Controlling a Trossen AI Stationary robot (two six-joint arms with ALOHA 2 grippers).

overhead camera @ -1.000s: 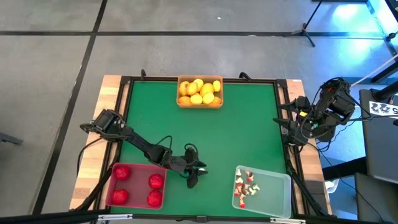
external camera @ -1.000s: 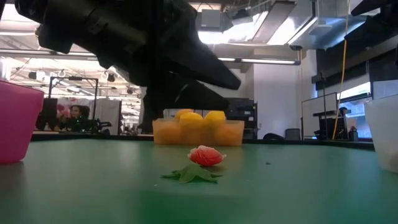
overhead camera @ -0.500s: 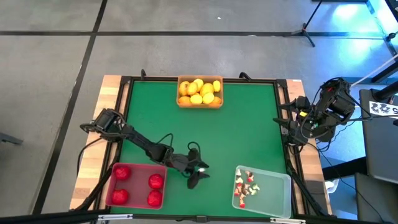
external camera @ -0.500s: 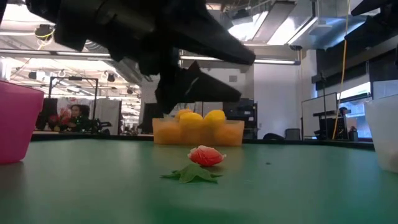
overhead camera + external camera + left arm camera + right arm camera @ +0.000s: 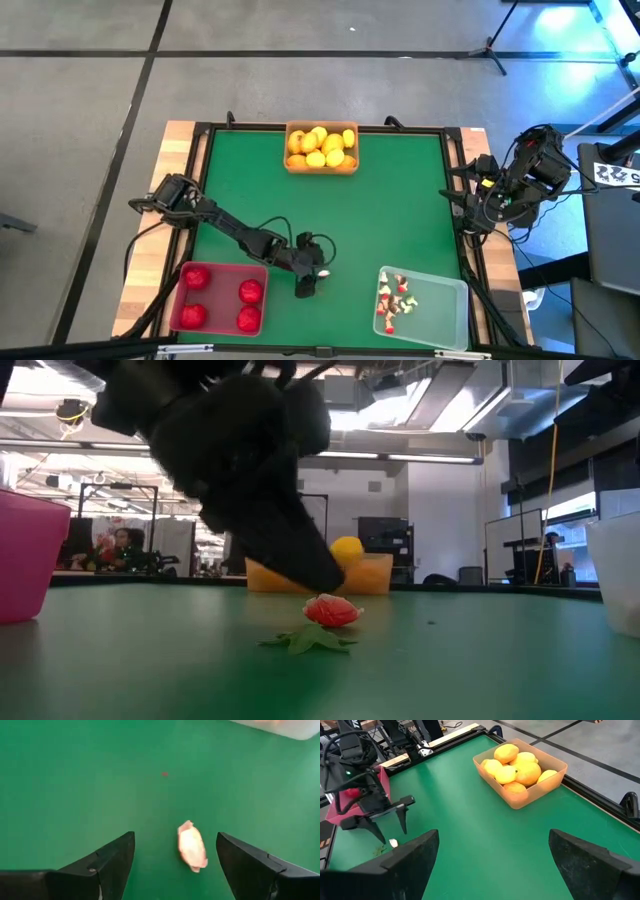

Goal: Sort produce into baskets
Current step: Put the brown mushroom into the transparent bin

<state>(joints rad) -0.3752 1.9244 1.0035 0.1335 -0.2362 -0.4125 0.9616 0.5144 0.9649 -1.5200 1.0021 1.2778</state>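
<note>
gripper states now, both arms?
Left gripper: open, holding nothing, straddling the small radish piece on the mat.
Right gripper: open, empty, parked at table's right edge.

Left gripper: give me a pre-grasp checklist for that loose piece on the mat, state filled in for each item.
1. Left gripper fingers apart: ok, open in the left wrist view.
2. Loose piece between the fingers: ok, though nearer one finger than the other.
3. Piece lying free on the mat, nothing on it: ok.
4. Fingers low enough to close on it: cannot tell; the low view shows the gripper just behind the piece.
5. Clear basket with matching bits unobstructed: ok.
6. Right gripper out of the way: ok, parked at the table's right edge.
</note>
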